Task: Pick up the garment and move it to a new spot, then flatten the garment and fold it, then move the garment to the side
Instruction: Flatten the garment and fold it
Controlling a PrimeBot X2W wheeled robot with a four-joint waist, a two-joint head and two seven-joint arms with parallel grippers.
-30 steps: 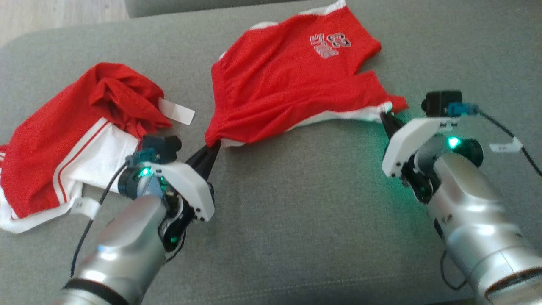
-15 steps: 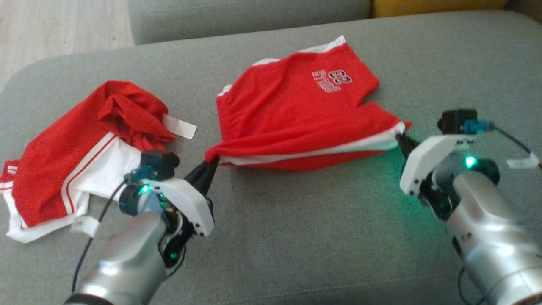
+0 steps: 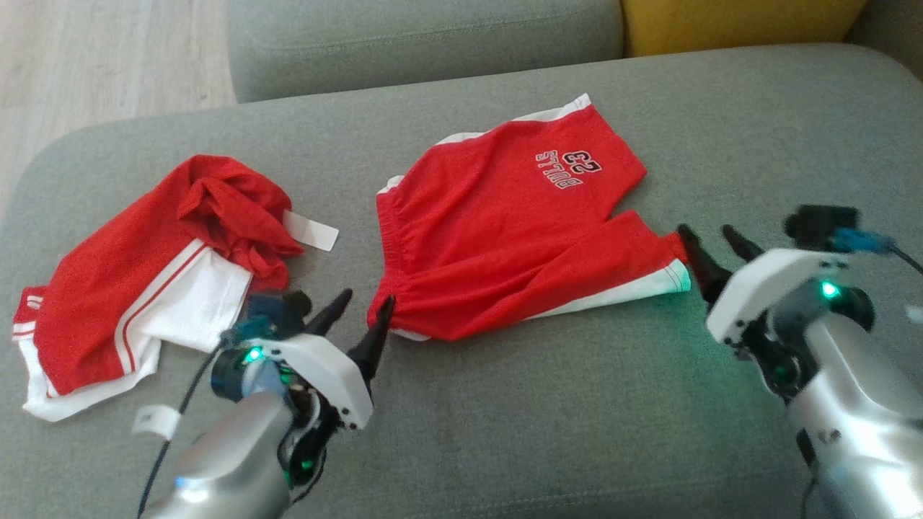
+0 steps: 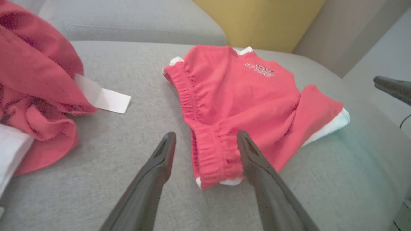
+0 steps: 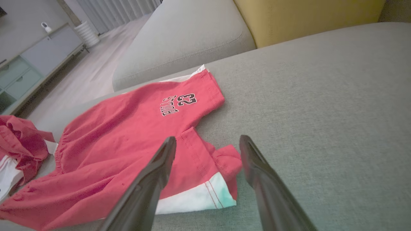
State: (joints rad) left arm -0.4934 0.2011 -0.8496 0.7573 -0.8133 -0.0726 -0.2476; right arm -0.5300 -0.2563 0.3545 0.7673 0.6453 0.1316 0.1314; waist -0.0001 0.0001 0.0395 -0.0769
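The garment (image 3: 505, 231) is a pair of red shorts with white trim and a "BULLS 23" print, lying fairly flat on the grey sofa seat (image 3: 519, 432). My left gripper (image 3: 368, 297) stands open at the waistband's near corner, its fingers straddling that corner in the left wrist view (image 4: 206, 134). My right gripper (image 3: 704, 231) is open just right of the near leg hem, with the hem corner of the garment (image 5: 128, 141) lying between its fingers (image 5: 207, 138). Neither gripper holds anything.
A second crumpled red and white garment (image 3: 137, 288) with a white tag (image 3: 311, 231) lies at the left of the seat. A grey back cushion (image 3: 425, 36) and a yellow cushion (image 3: 735, 21) stand behind. Wooden floor (image 3: 108, 58) shows beyond the sofa's left edge.
Both grippers have opened and let go of the shorts, whose near edge has dropped onto the seat. The head camera has also tilted, shifting the whole picture down.
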